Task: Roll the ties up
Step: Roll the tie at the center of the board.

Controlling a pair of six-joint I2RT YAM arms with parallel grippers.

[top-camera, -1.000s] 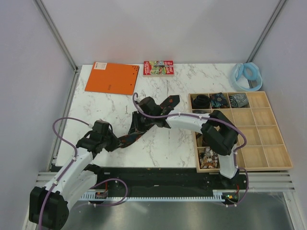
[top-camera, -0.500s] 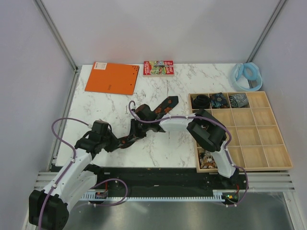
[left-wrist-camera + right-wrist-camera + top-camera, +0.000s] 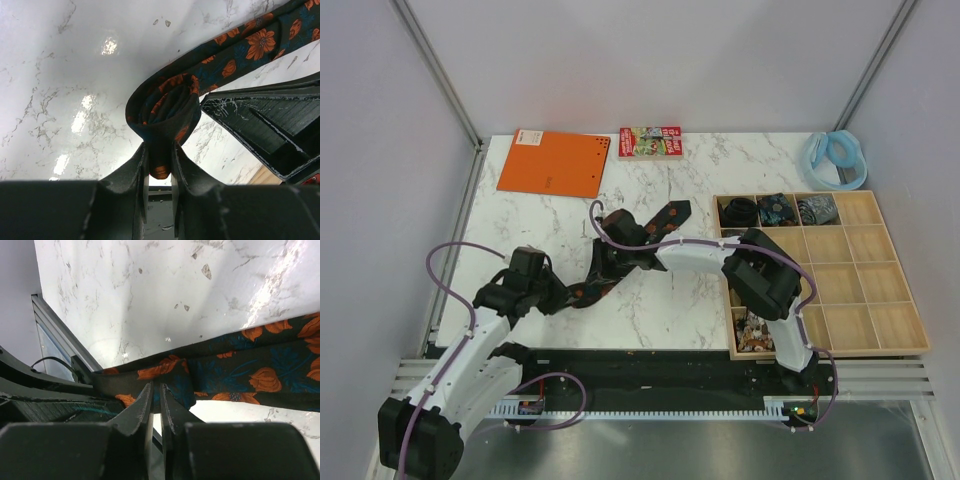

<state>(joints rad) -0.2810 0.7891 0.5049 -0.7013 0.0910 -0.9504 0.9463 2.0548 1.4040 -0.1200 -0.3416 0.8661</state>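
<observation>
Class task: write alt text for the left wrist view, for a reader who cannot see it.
The left gripper pinches the coiled end of a black tie with orange flowers. Its loose length runs up and right across the white marble table.

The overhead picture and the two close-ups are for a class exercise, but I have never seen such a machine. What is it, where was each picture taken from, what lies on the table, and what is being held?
The machine is two robot arms bolted at the table's near edge, each ending in two fingers. The overhead picture comes from a fixed camera above and behind them. The close-ups come from a camera on each wrist. On the marble table lie an orange notebook, a small colourful box, a pale blue ring and a wooden tray with a few coiled ties in its back row. The left fingers clamp the coiled end of a flowered tie. The right fingers pinch its flat stretch further along.
</observation>
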